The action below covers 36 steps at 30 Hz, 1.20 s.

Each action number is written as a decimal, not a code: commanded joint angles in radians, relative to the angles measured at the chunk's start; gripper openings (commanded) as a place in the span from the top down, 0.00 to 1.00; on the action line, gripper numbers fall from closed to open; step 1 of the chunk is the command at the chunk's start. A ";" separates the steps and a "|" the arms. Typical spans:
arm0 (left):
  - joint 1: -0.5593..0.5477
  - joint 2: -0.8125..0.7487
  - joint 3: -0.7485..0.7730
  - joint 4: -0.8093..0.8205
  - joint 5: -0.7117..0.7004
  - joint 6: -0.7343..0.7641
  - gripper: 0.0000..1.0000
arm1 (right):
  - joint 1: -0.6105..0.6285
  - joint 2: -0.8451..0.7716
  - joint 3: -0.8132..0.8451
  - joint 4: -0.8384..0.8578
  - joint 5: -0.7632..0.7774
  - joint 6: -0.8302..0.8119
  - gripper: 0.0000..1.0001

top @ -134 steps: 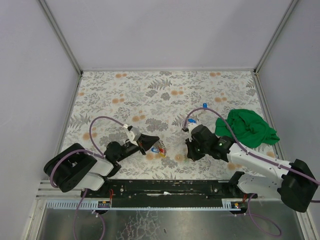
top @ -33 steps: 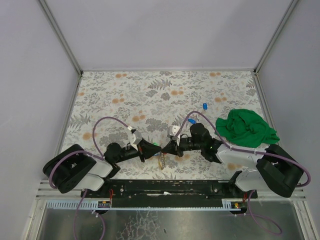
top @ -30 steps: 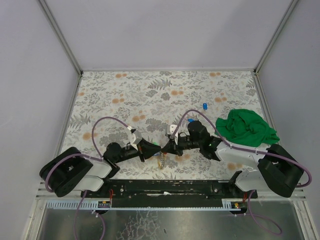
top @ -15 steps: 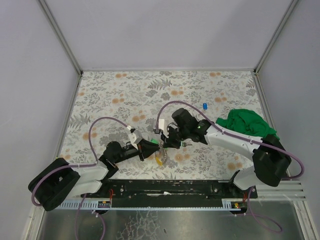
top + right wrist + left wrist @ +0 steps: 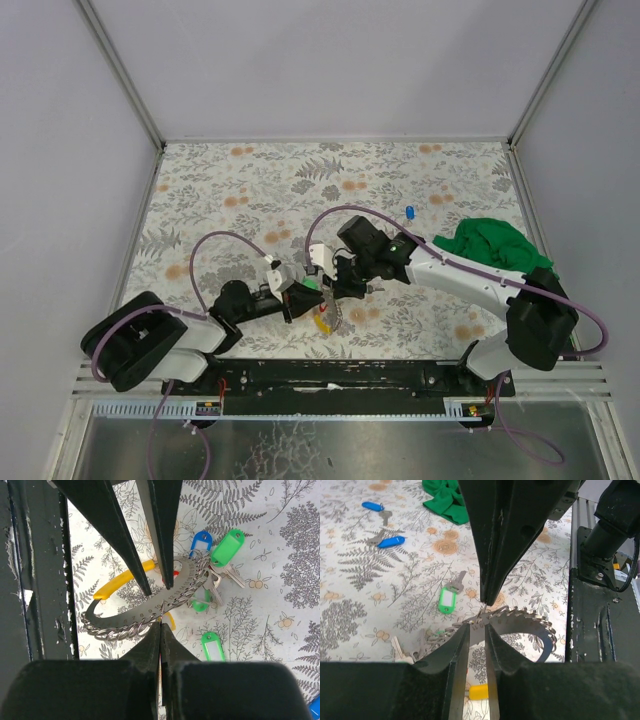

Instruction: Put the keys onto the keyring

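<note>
The keyring [image 5: 131,618] is a flat silver-grey numbered arc with several small wire rings along its edge. My left gripper [image 5: 475,629] is starting to open at its upper band over the mat; it also shows in the top view [image 5: 303,298]. My right gripper [image 5: 161,624] is shut on a thin wire ring that touches the arc's edge, tip to tip with the left one [image 5: 336,286]. Keys with green [image 5: 227,545] and blue [image 5: 201,540] tags hang at the arc's end. A loose green-tagged key [image 5: 212,647] lies beside it. A yellow tag [image 5: 478,691] lies below.
Two blue-tagged keys [image 5: 372,506] [image 5: 390,541] lie farther out on the flowered mat; one shows in the top view [image 5: 410,211]. A green cloth [image 5: 495,255] is bunched at the right. The black base rail [image 5: 340,375] runs along the near edge.
My right arm has swung left from the mat's right side to meet the left gripper. The left gripper has started to open at the keyring and shifted slightly toward the near edge.
</note>
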<state>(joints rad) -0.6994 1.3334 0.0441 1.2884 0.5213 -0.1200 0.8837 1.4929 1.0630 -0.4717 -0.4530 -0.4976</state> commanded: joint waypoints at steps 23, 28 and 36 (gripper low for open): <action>-0.041 0.134 0.046 0.035 -0.387 -0.142 0.91 | 0.070 0.093 -0.078 0.270 0.180 0.161 1.00; -0.063 0.073 0.051 -0.059 -0.539 -0.236 0.91 | 0.076 0.163 -0.080 0.322 0.226 0.247 1.00; -0.083 -0.077 0.015 -0.246 -0.503 -0.327 0.88 | 0.075 0.233 -0.081 0.367 0.295 0.321 0.94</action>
<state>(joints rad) -0.7605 1.3399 0.0780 1.1294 0.0376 -0.3801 0.9504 1.7119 0.9802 -0.1589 -0.2283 -0.2367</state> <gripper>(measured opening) 0.118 0.027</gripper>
